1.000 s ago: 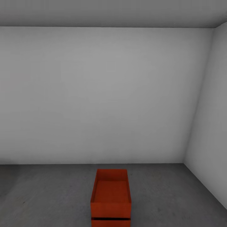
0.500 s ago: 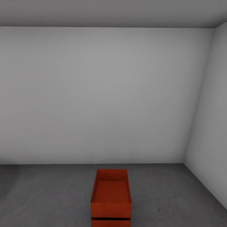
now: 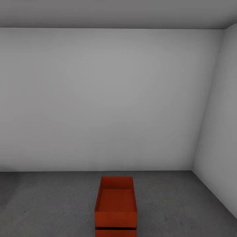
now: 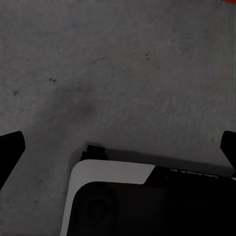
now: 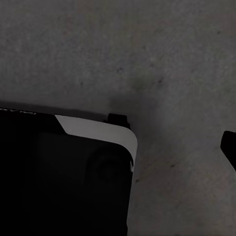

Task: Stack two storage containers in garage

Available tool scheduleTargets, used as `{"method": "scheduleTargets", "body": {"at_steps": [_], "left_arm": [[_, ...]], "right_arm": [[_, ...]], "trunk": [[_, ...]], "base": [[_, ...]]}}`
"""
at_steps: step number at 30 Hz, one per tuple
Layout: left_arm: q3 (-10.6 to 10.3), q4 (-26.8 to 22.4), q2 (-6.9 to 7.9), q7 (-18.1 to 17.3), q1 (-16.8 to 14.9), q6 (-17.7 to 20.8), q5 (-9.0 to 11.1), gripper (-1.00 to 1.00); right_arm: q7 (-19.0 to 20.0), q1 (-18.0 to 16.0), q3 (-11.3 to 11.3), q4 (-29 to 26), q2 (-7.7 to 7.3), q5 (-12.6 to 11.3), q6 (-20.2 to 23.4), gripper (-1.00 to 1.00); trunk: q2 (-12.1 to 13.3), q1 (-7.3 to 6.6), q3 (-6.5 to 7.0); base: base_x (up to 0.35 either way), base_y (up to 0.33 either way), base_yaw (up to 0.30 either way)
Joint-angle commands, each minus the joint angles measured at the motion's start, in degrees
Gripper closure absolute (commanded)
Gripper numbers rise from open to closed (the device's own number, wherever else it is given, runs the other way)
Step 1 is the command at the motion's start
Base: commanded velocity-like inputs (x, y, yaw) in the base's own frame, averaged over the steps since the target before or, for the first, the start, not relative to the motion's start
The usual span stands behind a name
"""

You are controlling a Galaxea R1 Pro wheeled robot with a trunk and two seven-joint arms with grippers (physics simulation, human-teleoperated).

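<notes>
In the head view, the left half of the frame is a plain light grey wall [image 3: 98,98] above a dark grey mottled concrete floor [image 3: 46,204]. At the lower middle of the frame stand the two red-orange bins, one stacked on the other: the upper bin [image 3: 116,200] sits open-topped and empty, its long side running away from the camera, and a dark slit at the bottom edge separates it from the lower bin [image 3: 116,232], of which only a strip shows. The stack rests on the garage floor, well short of the back wall. At the right of the frame a second grey wall [image 3: 217,131] meets the back wall in a corner.

In the left wrist view, the left pincer [image 4: 118,147] is spread wide over bare concrete, dark fingertips [image 4: 10,150] at both frame edges, holding nothing. In the right wrist view, one tip of the right pincer [image 5: 229,145] shows at the right edge above the floor; I cannot tell how wide it is
</notes>
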Motion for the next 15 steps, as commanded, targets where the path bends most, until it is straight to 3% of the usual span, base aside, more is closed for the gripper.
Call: {"method": "scheduleTargets", "body": {"at_steps": [1,15], "left_arm": [[-0.5,0.0,0.01,-0.2,0.0,-0.2,0.6,-1.0],[-0.4,-0.3,0.02,-0.2,0.0,-0.2,0.6,-1.0]], "right_arm": [[-0.1,-0.1,0.5,0.2,0.04,-0.6,-0.2,-1.0],[-0.1,-0.1,0.5,0.1,0.03,-0.3,-0.4,-1.0]], "trunk": [[-0.1,0.01,-0.09],[-0.1,0.01,-0.09]], "base": [[0.0,0.0,0.0],[0.0,0.0,0.0]]}}
